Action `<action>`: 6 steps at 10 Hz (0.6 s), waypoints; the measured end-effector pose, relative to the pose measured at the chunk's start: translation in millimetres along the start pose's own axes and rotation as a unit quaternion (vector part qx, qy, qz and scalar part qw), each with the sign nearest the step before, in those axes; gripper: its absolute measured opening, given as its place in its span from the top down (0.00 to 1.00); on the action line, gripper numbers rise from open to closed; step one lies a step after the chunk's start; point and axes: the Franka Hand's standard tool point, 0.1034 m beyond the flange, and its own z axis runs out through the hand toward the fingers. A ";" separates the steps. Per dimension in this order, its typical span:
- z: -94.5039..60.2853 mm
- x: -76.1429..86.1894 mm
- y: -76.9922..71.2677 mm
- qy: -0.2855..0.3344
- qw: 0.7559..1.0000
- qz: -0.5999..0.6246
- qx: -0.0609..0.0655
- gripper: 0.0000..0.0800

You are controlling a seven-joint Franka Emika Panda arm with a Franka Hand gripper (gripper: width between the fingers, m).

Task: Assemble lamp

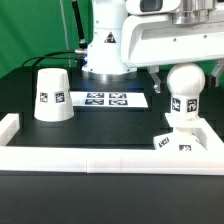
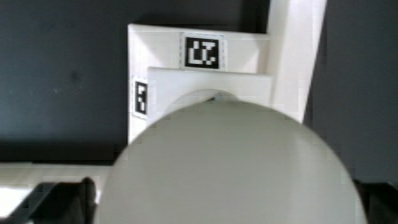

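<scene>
The bulb (image 1: 185, 88) stands upright on the base (image 1: 200, 138); the shade (image 1: 51, 96) sits well apart from the base. The gripper (image 1: 186, 72) straddles the bulb, fingers spread, apparently not pinching. Best to close centred on the ball and keep the stem vertical over the base.

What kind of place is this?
Probably a robot lab workbench: a robot arm stands by a black table that has a marker board and a tagged white lamp shade on it.

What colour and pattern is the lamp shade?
The shade is plain white, with black-and-white square tags; the exterior view shows it best.
</scene>
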 end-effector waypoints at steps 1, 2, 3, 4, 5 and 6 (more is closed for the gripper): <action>0.0 -0.1 0.1 0.000 0.999 -0.032 0.000 0.13; 0.0 -0.1 0.1 0.000 0.998 -0.062 0.000 0.13; 0.1 -0.1 0.2 0.000 0.996 -0.093 -0.001 0.13; 0.0 0.1 -0.2 0.000 0.992 -0.126 -0.001 0.13; 0.1 0.2 -0.5 0.000 0.991 -0.136 -0.001 0.13; 0.3 0.2 -0.4 0.000 0.991 -0.134 -0.001 0.24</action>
